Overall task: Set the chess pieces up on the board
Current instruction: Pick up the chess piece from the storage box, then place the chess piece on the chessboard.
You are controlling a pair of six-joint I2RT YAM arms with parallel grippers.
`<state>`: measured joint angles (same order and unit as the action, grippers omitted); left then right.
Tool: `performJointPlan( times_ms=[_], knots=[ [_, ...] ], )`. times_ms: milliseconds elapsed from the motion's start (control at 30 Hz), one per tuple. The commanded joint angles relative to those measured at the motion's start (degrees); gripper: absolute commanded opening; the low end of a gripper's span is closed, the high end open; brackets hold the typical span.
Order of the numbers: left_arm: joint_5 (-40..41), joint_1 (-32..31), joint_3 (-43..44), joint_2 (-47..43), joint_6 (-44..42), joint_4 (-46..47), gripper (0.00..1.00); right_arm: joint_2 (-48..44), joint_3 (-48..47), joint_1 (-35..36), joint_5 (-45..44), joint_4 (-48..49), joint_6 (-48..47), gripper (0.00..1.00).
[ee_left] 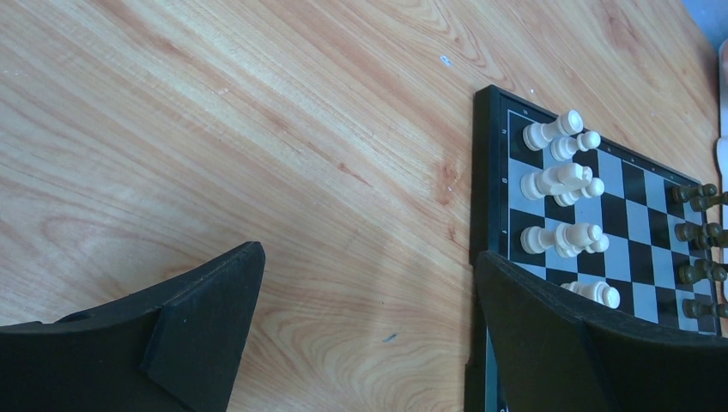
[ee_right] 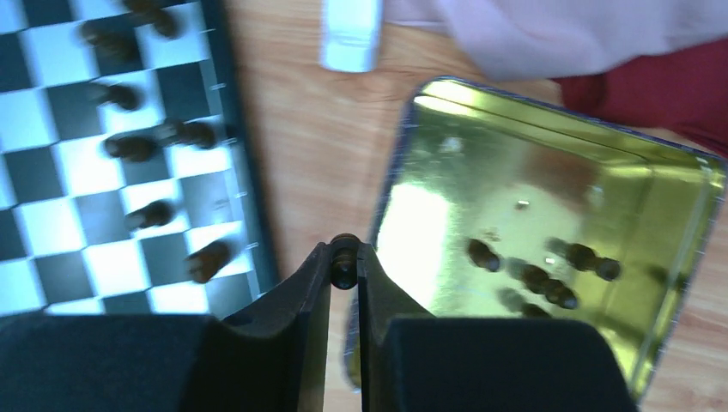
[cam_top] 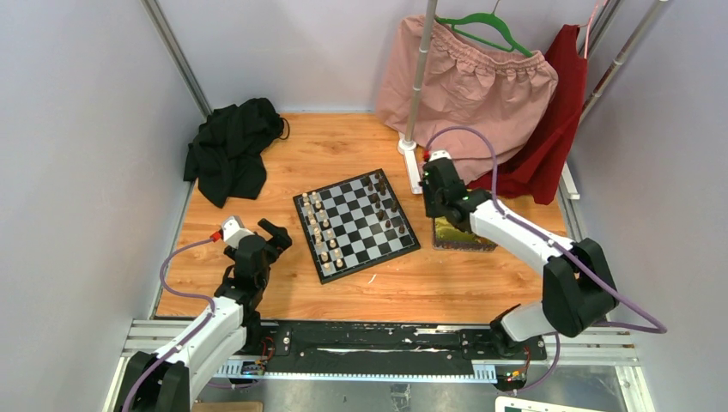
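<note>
The chequered board [cam_top: 356,225] lies mid-table with cream-white chessmen [cam_top: 320,230] along its left side and dark brown chessmen [cam_top: 384,206] on its right. The right wrist view shows the board's edge [ee_right: 249,197] and dark chessmen [ee_right: 146,148] on it. My right gripper [ee_right: 344,257] is shut on a dark brown chess piece [ee_right: 344,262], above the table between the board and the yellow tin [ee_right: 601,172]. My left gripper [ee_left: 369,283] is open and empty, low over bare wood just left of the board [ee_left: 489,172]; white chessmen [ee_left: 562,184] stand near its right finger.
The tin [cam_top: 464,233] right of the board holds several loose dark chessmen [ee_right: 541,275]. A black cloth [cam_top: 230,150] lies at the back left. A clothes rack base [cam_top: 410,159] with pink [cam_top: 472,86] and red garments [cam_top: 549,129] stands at the back right.
</note>
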<state>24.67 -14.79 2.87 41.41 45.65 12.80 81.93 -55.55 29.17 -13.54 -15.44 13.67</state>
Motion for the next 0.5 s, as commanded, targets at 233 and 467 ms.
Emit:
performJointPlan(
  times_ms=[233,467],
  knots=[
    [0.6,0.2,0.1,-0.2,0.2,1.6,1.00,0.7,-5.6,17.0,-3.4,-4.2,-2.0,0.00],
    [0.6,0.2,0.1,-0.4,0.1,1.6,1.00,5.6,-7.9,21.7,-3.9,-4.4,-1.7,0.00]
  ],
)
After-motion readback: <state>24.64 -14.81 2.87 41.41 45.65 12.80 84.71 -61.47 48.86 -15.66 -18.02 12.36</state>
